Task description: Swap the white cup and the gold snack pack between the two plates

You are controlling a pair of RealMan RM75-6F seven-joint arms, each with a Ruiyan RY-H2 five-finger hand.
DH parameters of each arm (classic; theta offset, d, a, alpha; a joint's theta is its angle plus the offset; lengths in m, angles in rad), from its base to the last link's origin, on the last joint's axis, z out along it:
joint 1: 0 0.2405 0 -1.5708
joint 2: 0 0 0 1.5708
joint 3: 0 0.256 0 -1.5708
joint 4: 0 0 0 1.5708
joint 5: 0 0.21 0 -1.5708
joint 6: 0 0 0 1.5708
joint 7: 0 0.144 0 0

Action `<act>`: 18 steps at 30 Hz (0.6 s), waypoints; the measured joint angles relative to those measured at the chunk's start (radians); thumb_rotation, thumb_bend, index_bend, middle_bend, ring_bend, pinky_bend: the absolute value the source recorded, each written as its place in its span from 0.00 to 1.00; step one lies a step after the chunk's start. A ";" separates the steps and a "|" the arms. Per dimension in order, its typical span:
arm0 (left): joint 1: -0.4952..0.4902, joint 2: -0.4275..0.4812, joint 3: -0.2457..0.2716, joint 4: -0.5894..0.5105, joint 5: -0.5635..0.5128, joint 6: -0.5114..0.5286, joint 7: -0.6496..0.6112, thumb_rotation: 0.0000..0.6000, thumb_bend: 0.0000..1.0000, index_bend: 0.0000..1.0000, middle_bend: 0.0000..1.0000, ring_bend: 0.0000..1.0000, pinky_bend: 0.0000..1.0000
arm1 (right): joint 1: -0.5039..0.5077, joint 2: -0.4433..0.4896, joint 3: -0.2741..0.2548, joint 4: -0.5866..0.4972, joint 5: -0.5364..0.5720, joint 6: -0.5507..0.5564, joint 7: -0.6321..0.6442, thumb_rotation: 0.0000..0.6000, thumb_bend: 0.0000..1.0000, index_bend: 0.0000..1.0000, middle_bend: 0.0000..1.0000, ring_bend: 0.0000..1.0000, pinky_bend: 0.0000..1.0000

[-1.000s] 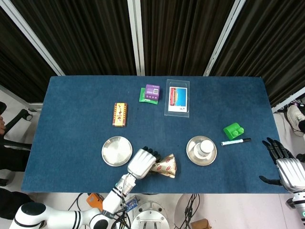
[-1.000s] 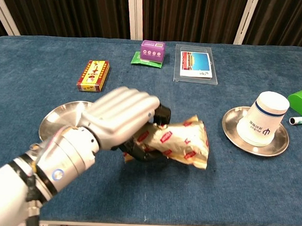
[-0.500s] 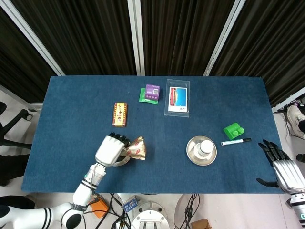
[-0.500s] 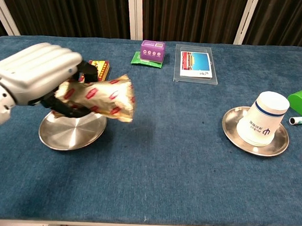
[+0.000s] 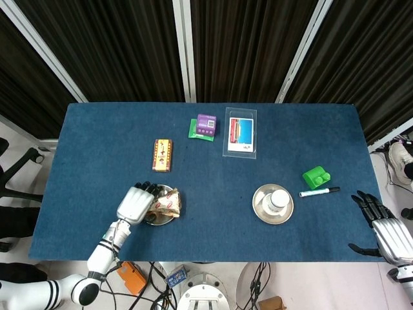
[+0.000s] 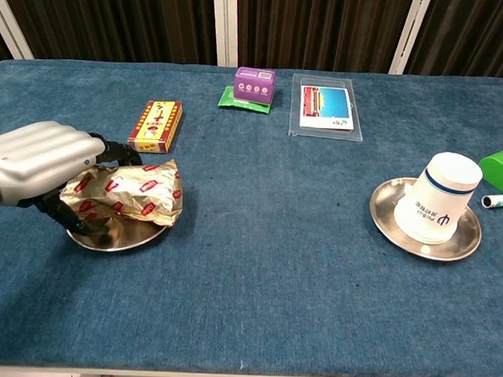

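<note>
My left hand grips the gold snack pack and holds it over the left metal plate, with the pack's lower edge at the plate. The white cup stands upside down on the right metal plate. Off the table's right edge, my right hand hangs with its fingers spread and holds nothing; the chest view does not show it.
A red and yellow box lies behind the left plate. At the back are a purple box on a green pad and a clear card case. A green object and a marker lie right of the cup.
My left hand carried the snack pack leftward from the table's front middle and lowered it onto the left plate. The right hand barely shifted.
</note>
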 measured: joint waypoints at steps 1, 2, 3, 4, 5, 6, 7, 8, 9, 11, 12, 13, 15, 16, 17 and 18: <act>-0.002 0.011 0.001 -0.015 -0.006 -0.006 0.003 1.00 0.03 0.09 0.11 0.11 0.25 | -0.002 0.001 -0.001 0.002 -0.005 0.005 0.003 1.00 0.16 0.00 0.00 0.00 0.21; -0.003 0.023 0.002 -0.030 -0.009 -0.009 0.005 1.00 0.02 0.08 0.10 0.10 0.25 | -0.004 0.001 -0.002 0.003 -0.008 0.008 0.003 1.00 0.16 0.00 0.00 0.00 0.21; -0.004 0.038 0.003 -0.050 -0.010 -0.010 0.007 1.00 0.01 0.07 0.10 0.10 0.24 | -0.005 0.001 -0.002 0.004 -0.011 0.009 0.003 1.00 0.16 0.00 0.00 0.00 0.21; -0.005 0.049 0.005 -0.064 -0.009 -0.009 0.007 1.00 0.00 0.06 0.09 0.09 0.23 | -0.007 0.001 -0.002 0.004 -0.013 0.011 0.002 1.00 0.16 0.00 0.00 0.00 0.21; -0.005 0.060 0.007 -0.077 -0.007 -0.008 0.007 1.00 0.00 0.06 0.09 0.09 0.23 | -0.008 0.000 -0.002 0.005 -0.013 0.012 0.000 1.00 0.16 0.00 0.00 0.00 0.21; -0.004 0.074 0.009 -0.096 -0.003 -0.004 0.007 1.00 0.00 0.06 0.09 0.08 0.22 | -0.009 -0.001 -0.002 0.004 -0.013 0.013 -0.002 1.00 0.16 0.00 0.00 0.00 0.21; -0.002 0.087 0.012 -0.111 0.002 0.001 0.006 1.00 0.00 0.06 0.08 0.07 0.21 | -0.011 -0.001 -0.001 0.004 -0.013 0.014 -0.005 1.00 0.16 0.00 0.00 0.00 0.21; 0.000 0.100 0.015 -0.126 0.009 0.007 0.005 1.00 0.00 0.06 0.08 0.07 0.21 | -0.012 -0.002 -0.001 0.004 -0.014 0.015 -0.007 1.00 0.16 0.00 0.00 0.00 0.21; 0.004 0.121 0.020 -0.146 0.020 0.017 0.004 1.00 0.00 0.06 0.08 0.07 0.20 | -0.013 -0.003 0.000 0.003 -0.014 0.016 -0.010 1.00 0.16 0.00 0.00 0.00 0.21; 0.012 0.156 0.028 -0.178 0.041 0.037 0.000 1.00 0.00 0.05 0.08 0.06 0.19 | -0.017 -0.005 0.001 0.003 -0.013 0.022 -0.019 1.00 0.16 0.00 0.00 0.00 0.21; 0.021 0.184 0.036 -0.199 0.059 0.054 -0.006 1.00 0.00 0.05 0.08 0.06 0.19 | -0.020 -0.006 0.002 0.003 -0.012 0.026 -0.025 1.00 0.16 0.00 0.00 0.00 0.21; 0.028 0.208 0.043 -0.214 0.074 0.069 -0.013 1.00 0.01 0.05 0.07 0.05 0.19 | -0.025 -0.008 0.003 0.003 -0.010 0.032 -0.033 1.00 0.17 0.00 0.00 0.00 0.21; 0.053 0.271 0.066 -0.244 0.119 0.108 -0.042 1.00 0.02 0.05 0.07 0.05 0.18 | -0.034 -0.012 0.005 0.002 -0.007 0.045 -0.052 1.00 0.16 0.00 0.00 0.00 0.21; 0.066 0.301 0.078 -0.254 0.140 0.128 -0.061 1.00 0.03 0.05 0.07 0.04 0.17 | -0.041 -0.017 0.007 0.003 -0.005 0.056 -0.067 1.00 0.16 0.00 0.00 0.00 0.21; 0.079 0.331 0.090 -0.260 0.160 0.147 -0.084 1.00 0.04 0.05 0.06 0.04 0.16 | -0.047 -0.021 0.008 0.004 -0.006 0.068 -0.077 1.00 0.16 0.00 0.00 0.00 0.20; 0.098 0.367 0.106 -0.263 0.184 0.172 -0.121 1.00 0.04 0.05 0.06 0.04 0.15 | -0.054 -0.026 0.009 0.007 -0.008 0.081 -0.084 1.00 0.16 0.00 0.00 0.00 0.19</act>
